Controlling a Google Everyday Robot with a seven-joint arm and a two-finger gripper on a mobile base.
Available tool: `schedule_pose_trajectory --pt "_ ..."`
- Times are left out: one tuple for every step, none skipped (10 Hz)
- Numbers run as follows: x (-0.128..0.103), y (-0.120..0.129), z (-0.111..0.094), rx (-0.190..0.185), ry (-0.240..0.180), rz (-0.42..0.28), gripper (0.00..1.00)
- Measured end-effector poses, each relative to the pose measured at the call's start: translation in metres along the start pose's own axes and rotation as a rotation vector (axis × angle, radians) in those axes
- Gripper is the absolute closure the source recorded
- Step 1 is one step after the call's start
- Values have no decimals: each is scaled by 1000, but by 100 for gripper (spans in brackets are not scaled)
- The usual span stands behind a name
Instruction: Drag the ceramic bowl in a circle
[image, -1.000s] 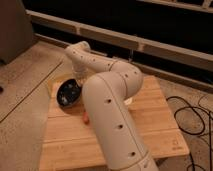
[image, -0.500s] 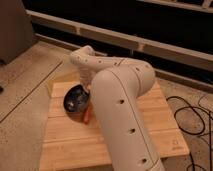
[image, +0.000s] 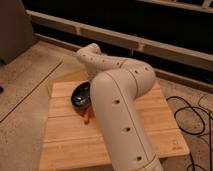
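The ceramic bowl (image: 80, 95) is round, dark and glossy. It sits on the left part of the wooden table (image: 65, 135), and its right side is hidden behind my white arm (image: 117, 105). The arm reaches from the lower right up and bends down toward the bowl. The gripper itself is hidden behind the arm at the bowl's right side. A small orange-red thing (image: 87, 118) shows just below the bowl next to the arm.
The wooden table stands on a speckled floor. Black cables (image: 192, 117) lie on the floor at the right. A dark wall with pale rails (image: 150, 42) runs along the back. A grey panel (image: 12, 30) stands at the far left.
The bowl has slid right and toward the front along the table. The arm has swung with it and now covers more of the table's middle.
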Motion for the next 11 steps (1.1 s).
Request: schedule_pose_trajectory --pt "-10 -9 1 4 -3 4 100" --pt "-17 -13 1 6 -5 4 100" --pt "-28 -20 0 9 -13 0 100" --pt "-38 -22 -3 10 -26 -13 100" --pt "-50 -17 -7 11 -46 -45 100" --pt "-60 -4 -12 3 -67 -87 100" --pt "-70 12 -18 -4 -89 -133 100" --pt "-77 31 -25 -12 -109 -182 100" --pt "-81 47 -30 -20 -124 -219 100" --pt "-83 69 -40 -34 -147 -268 100" --pt "-82 79 -44 -38 -158 -292 100"
